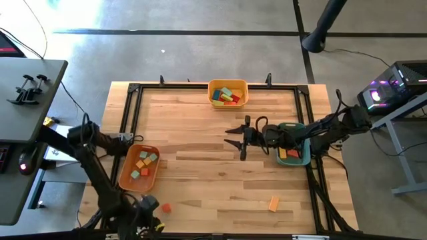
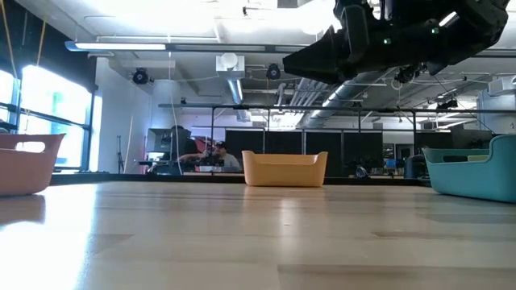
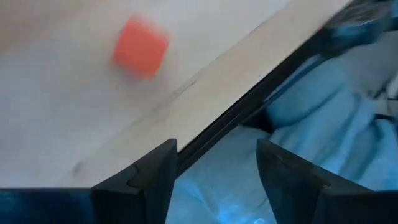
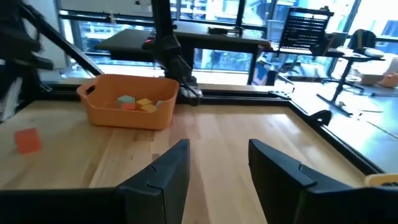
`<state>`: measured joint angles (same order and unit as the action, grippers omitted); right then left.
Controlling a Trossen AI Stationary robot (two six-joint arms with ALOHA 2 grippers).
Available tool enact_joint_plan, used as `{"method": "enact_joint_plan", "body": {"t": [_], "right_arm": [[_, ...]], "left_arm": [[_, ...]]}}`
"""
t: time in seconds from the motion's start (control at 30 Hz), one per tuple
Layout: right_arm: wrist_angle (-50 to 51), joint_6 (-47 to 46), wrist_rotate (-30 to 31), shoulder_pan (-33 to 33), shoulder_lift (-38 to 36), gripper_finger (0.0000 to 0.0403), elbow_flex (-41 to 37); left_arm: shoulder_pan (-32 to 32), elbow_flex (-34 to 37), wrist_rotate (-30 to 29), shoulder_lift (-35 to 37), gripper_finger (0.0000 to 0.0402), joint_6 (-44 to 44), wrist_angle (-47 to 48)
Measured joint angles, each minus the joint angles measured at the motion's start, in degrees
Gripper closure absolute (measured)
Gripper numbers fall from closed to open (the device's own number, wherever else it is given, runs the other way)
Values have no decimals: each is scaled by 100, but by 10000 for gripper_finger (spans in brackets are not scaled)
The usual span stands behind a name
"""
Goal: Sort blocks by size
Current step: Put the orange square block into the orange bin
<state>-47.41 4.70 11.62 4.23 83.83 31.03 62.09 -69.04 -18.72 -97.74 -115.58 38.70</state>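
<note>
A red-orange cube (image 1: 166,209) lies loose on the table near its front left corner and also shows in the left wrist view (image 3: 140,47). My left gripper (image 1: 151,219) hovers beside it over the table's front edge, slanting down, open (image 3: 214,149) and with nothing between its fingers. A loose orange block (image 1: 273,203) lies near the front right. My right gripper (image 1: 235,138) hangs level above the table's middle, pointing left, open (image 4: 217,149) and holding nothing. More blocks lie in the three trays.
An orange tray (image 1: 127,175) stands at the left, a yellow tray (image 1: 228,84) at the far middle, and a teal tray (image 1: 300,160) at the right under my right arm. A black frame (image 1: 133,88) runs around the tabletop. People sit in the room beyond (image 2: 201,157).
</note>
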Motion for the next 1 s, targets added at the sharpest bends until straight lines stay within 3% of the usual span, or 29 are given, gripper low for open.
{"method": "enact_joint_plan", "body": {"t": [0.17, 0.37, 0.67, 1.0], "right_arm": [[4, 40, -142, -48, 0, 245, 0], [-31, 326, -144, -51, 0, 245, 0], [-51, 479, -160, -51, 0, 245, 0], [-33, 277, -160, -51, 0, 245, 0]], "left_arm": [[21, 0, 603, -341, 155, -469, 4], [-307, 0, 661, -711, 113, 372, 7], [-1038, -21, 2094, -1253, 113, 1776, 351], [-1387, -17, 1990, -1333, 119, 3025, 444]]}}
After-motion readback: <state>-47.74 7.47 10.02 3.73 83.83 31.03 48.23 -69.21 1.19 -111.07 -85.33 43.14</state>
